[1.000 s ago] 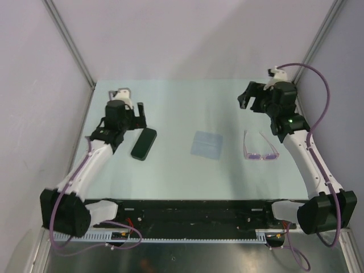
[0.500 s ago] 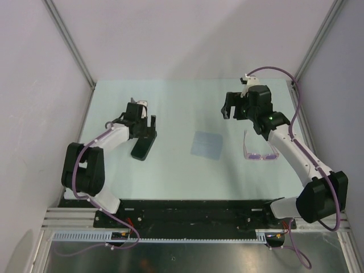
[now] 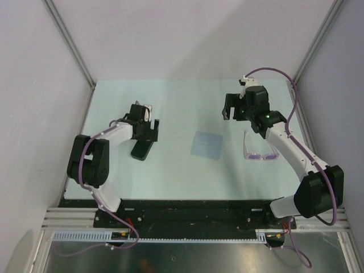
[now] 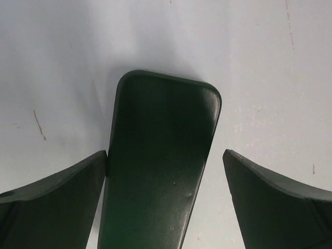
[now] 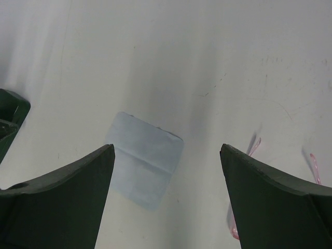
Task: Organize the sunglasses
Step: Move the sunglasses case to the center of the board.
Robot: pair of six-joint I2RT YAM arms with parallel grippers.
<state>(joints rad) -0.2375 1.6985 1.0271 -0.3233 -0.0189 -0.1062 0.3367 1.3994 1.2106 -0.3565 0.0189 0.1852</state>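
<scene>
The pink-purple sunglasses (image 3: 260,148) lie on the table at the right, temple arms pointing away; their temple tips show in the right wrist view (image 5: 255,146). The black oblong case (image 3: 142,148) lies at the left. My left gripper (image 3: 146,127) is open and sits over the case's far end; in the left wrist view the case (image 4: 161,166) lies between the fingers, touching the left one (image 4: 57,202). My right gripper (image 3: 235,109) is open and empty, above the table behind the sunglasses and the cloth.
A pale blue square cloth (image 3: 206,144) lies mid-table between the case and the sunglasses; it also shows in the right wrist view (image 5: 143,159). Metal frame posts and grey walls enclose the table (image 3: 182,102).
My left gripper has swung right and come down over the far end of the case. My right gripper has come down and moved slightly left.
</scene>
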